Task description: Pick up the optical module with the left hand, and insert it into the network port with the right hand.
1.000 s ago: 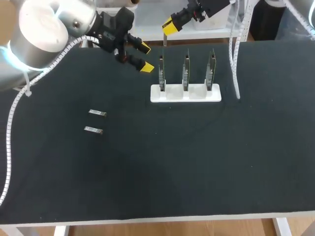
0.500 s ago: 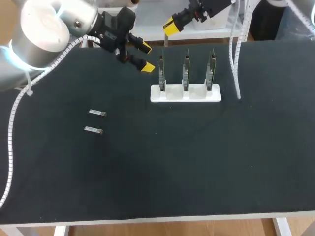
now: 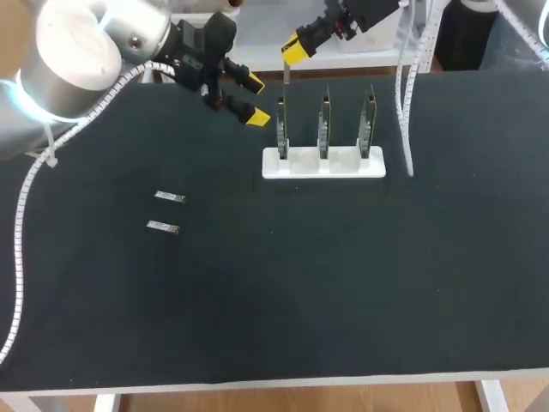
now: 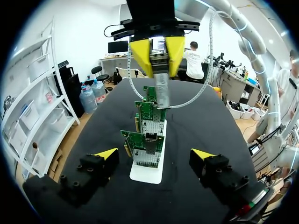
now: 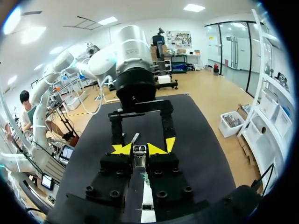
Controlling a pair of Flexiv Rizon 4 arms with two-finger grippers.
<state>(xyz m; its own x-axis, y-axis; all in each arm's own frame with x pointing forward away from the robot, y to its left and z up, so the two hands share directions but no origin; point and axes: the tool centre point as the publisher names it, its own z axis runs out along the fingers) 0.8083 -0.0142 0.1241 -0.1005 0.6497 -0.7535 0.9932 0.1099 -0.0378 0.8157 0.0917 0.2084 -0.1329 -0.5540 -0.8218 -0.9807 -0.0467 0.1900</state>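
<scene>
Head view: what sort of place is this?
Probably a robotics lab bench for network-hardware assembly: a black-covered table, a white stand holding three upright green network cards, and two small silver optical modules lying loose.

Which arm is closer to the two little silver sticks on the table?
Left. The left arm ends beyond the sticks, beside the card stand; the right arm ends farther off, above the stand.

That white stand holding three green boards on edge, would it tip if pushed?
Probably not easily: the white stand is a long, low block lying flat on the table. The three boards rise tall and thin above it, so a shove high up might rock it. They look stiff but likely fragile.
</scene>
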